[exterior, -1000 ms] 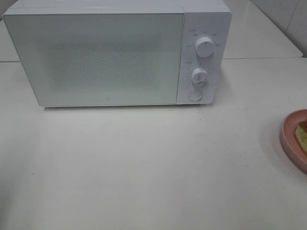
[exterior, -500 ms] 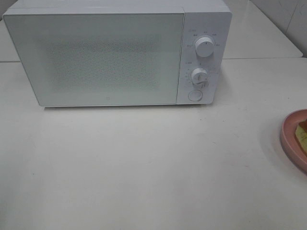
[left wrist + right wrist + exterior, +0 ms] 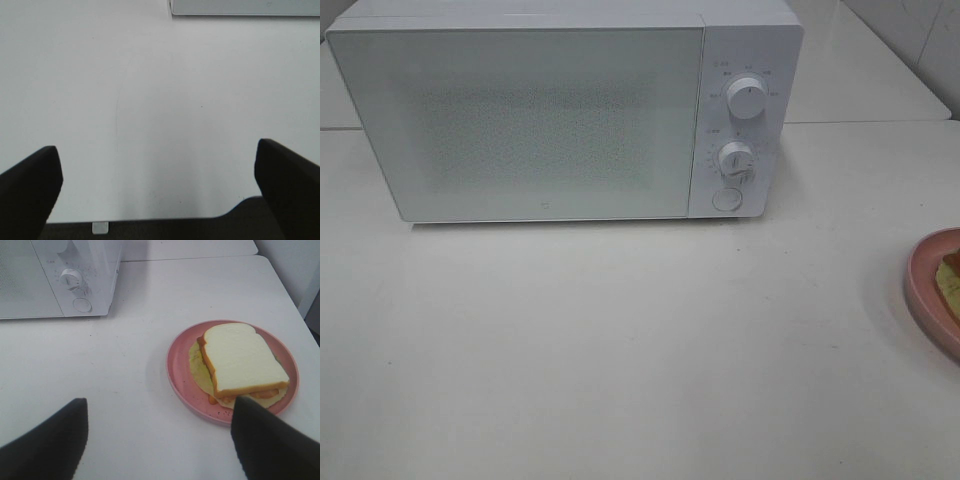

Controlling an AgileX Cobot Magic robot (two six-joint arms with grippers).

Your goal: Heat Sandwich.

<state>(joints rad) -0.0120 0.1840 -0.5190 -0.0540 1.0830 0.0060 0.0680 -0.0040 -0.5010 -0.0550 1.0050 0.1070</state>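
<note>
Task at its opening step: microwave (image 3: 560, 120) door shut, sandwich (image 3: 242, 365) on the plate (image 3: 180, 375) to its right, both grippers (image 3: 157, 185) (image 3: 160, 440) spread and empty; door needs opening next.

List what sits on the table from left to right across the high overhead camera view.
microwave door → microwave knobs → pink plate → sandwich, cut off at the right edge of the view.
</note>
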